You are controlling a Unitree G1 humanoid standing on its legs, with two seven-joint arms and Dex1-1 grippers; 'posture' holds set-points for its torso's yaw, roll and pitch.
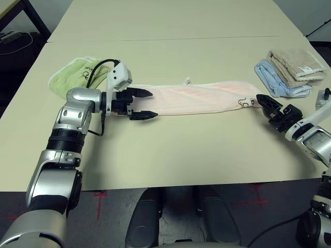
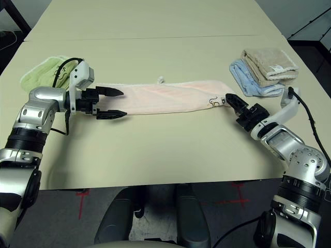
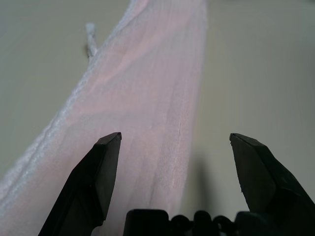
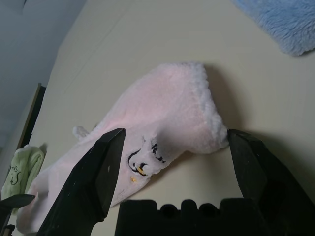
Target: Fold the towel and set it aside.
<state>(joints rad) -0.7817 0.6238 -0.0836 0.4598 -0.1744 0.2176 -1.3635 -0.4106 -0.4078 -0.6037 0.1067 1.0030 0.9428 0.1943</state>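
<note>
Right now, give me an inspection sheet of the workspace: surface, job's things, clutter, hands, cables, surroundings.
Surface: beige table, a seam running across the far part.
Job's things: pink towel lying flat in a long strip between the hands.
Clutter: green towel far left; beige towel on blue towel far right.
Hands: left hand open at the strip's left end; right hand open at its embroidered end.
Cables: black cable over the left wrist.
Surroundings: red floor marks.
</note>
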